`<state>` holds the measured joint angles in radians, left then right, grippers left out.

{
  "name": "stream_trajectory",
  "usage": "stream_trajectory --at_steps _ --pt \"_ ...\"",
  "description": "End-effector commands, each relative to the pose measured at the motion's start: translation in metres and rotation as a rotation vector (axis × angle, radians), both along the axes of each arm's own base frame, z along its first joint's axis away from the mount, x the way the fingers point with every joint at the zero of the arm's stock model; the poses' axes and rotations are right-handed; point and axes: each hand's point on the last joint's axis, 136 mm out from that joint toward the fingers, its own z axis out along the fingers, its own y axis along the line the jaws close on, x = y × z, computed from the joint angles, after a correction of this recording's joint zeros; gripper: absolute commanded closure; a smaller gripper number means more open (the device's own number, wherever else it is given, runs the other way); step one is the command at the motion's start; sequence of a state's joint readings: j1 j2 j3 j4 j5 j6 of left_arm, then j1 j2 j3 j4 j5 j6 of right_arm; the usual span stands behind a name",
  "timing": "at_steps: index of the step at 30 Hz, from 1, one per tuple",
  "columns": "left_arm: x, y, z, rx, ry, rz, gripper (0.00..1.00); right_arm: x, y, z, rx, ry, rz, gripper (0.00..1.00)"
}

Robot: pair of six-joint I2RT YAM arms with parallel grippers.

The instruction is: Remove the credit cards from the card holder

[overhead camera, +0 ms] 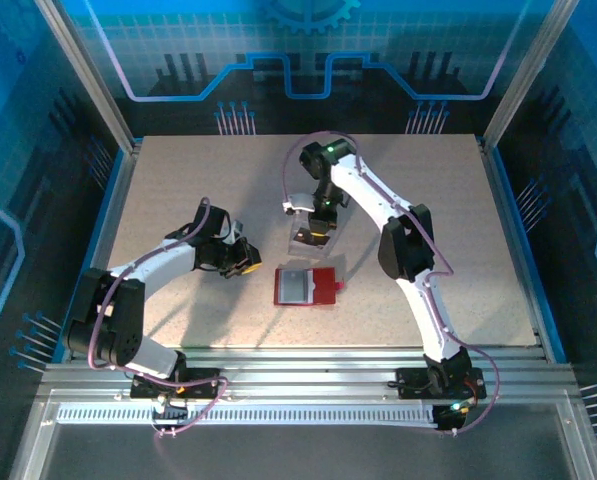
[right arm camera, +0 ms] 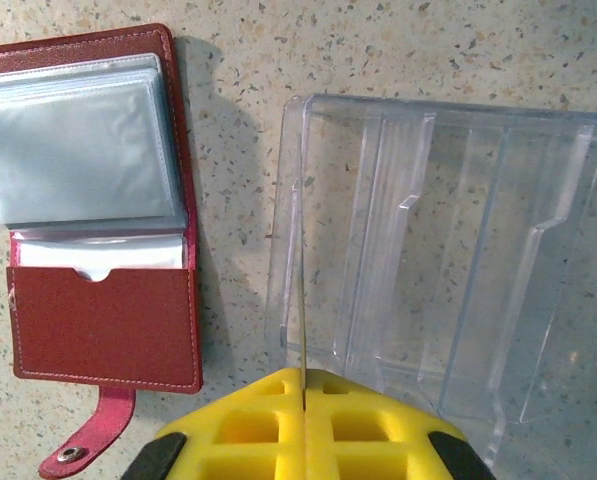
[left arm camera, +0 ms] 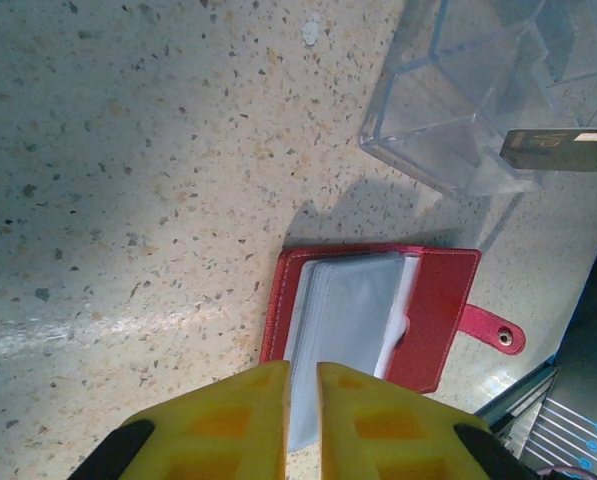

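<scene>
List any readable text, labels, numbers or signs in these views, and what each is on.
No text is readable in any view.
Dark card: a faint mark and a pale strip, too blurred to read.
Red wallet: no print visible.
Clear box: no print visible.

Top external camera looking steeply down from high behind near edge of speckled beige tabletop, taking in whole surface. Left wrist camera looking obliquely down past left gripper's yellow fingers, close. Right wrist camera facing straight down past right gripper's yellow fingers, closer. All three sharing open red folding wallet and clear plastic box.
</scene>
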<state>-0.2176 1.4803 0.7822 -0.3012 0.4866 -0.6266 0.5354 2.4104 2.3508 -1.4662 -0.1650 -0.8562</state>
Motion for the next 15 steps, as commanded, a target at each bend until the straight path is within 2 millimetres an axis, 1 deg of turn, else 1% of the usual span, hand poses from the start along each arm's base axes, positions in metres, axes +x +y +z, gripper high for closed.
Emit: stream_trajectory --at_steps 1,9,15 --pt "0.004 -0.001 0.004 -0.018 -0.004 -0.01 0.85 -0.002 -0.003 0.018 0.025 -0.003 -0.024 1.0" --pt "0.0 0.0 0.0 -0.018 0.004 -0.011 0.86 0.001 -0.013 -0.007 -0.054 0.032 -0.036 1.0" --pt "-0.001 0.0 0.002 -0.017 -0.001 -0.013 0.86 0.0 -0.012 -0.018 -0.078 0.04 -0.021 1.0"
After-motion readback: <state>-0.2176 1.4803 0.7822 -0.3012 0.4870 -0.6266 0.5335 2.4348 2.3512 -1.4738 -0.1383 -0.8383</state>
